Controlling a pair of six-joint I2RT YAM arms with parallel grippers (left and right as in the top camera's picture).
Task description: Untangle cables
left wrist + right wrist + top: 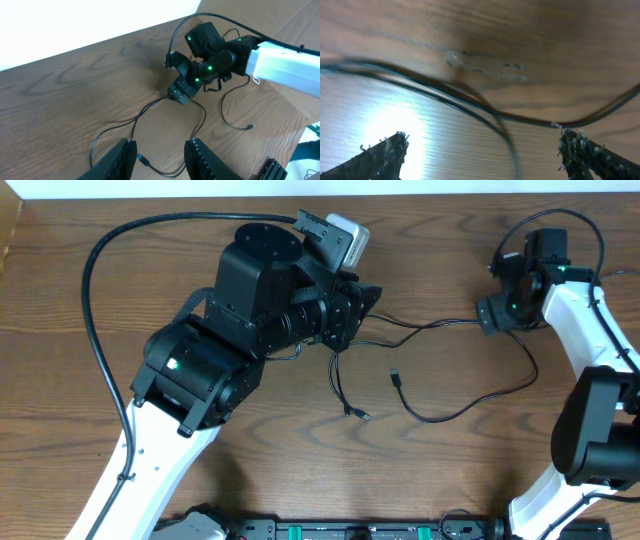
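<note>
While both arms hang over one tangle, the right gripper (482, 135) is the nearer to a crossing.
Black cables (430, 325) run across the counter (300, 470) from upper centre of the overhead frame to the right gripper at upper right. It gapes wide and empty, with two strands crossing right under it. They lie mostly finger to finger, so a wrist turn looks needed. The left gripper (161, 146) is partly open and holds nothing; a plug end (143, 160) lies on the counter between its fingers.

Cables (440, 419): on table (250, 470), right of centre, between grippers.
Left gripper (360, 305): left of cables.
Right gripper (487, 315): near right edge.
</note>
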